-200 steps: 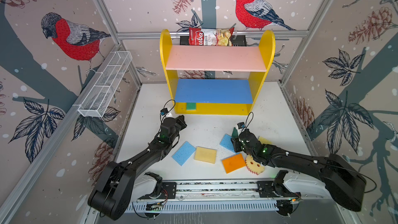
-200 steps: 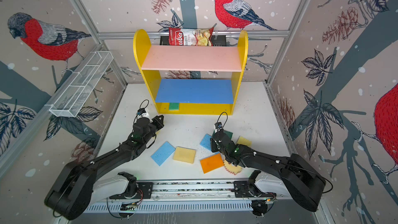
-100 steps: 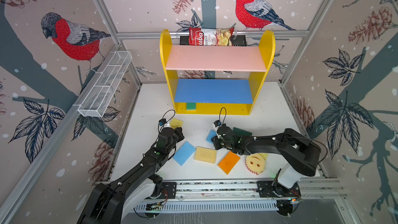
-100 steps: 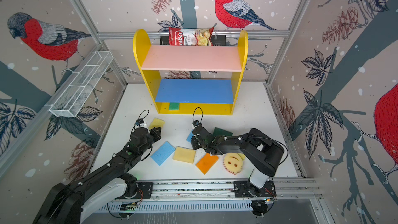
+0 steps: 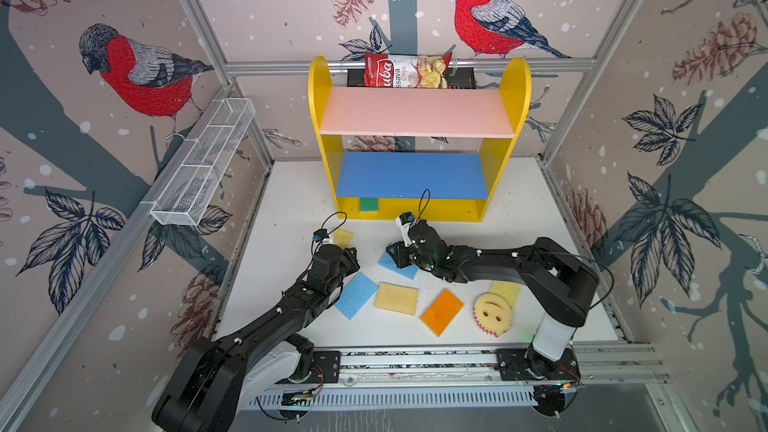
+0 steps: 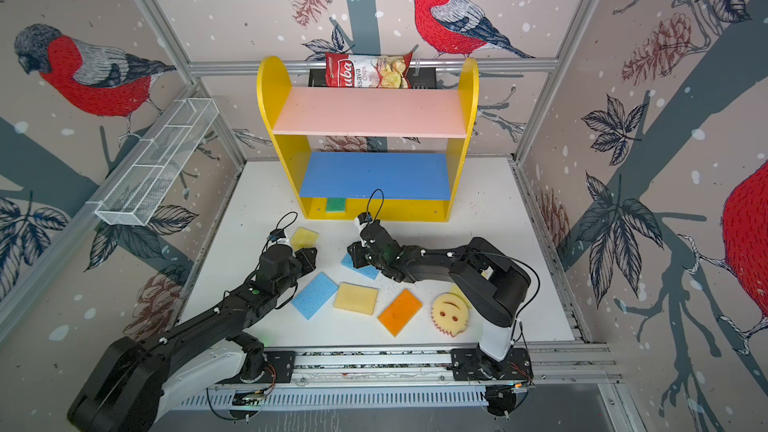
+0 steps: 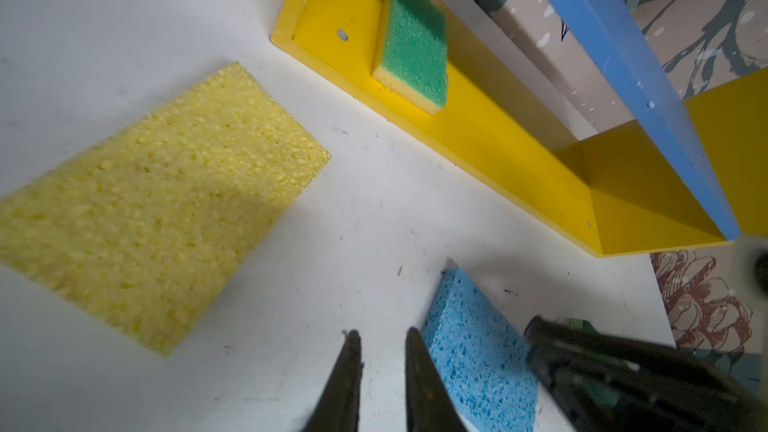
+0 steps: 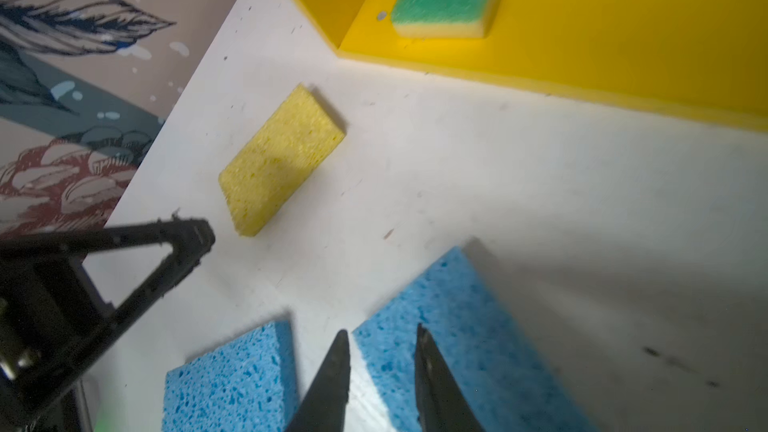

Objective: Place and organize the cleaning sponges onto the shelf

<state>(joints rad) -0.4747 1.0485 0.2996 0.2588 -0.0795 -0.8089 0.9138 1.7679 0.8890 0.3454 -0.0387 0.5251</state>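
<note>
The shelf (image 5: 411,176) stands at the back with a green sponge (image 5: 369,204) on its yellow base (image 7: 498,139). On the table lie a yellow sponge (image 5: 343,238), two blue sponges (image 5: 356,295) (image 5: 401,270), a pale yellow one (image 5: 397,298), an orange one (image 5: 441,311), a smiley sponge (image 5: 492,312) and another yellow one (image 5: 505,290). My left gripper (image 5: 351,257) (image 7: 382,332) hangs just short of the yellow sponge (image 7: 158,209), its fingers slightly apart and empty. My right gripper (image 5: 392,253) (image 8: 381,329) is open above a corner of the blue sponge (image 8: 457,326).
A red-and-white chips bag (image 5: 405,71) sits in a black basket behind the shelf top. A white wire basket (image 5: 203,164) hangs on the left wall. The two grippers are close together in front of the shelf. A metal rail (image 5: 415,361) runs along the front edge.
My right arm swung left from the smiley sponge to the blue sponge. My left gripper drew back, uncovering the yellow sponge. The orange sponge has turned.
</note>
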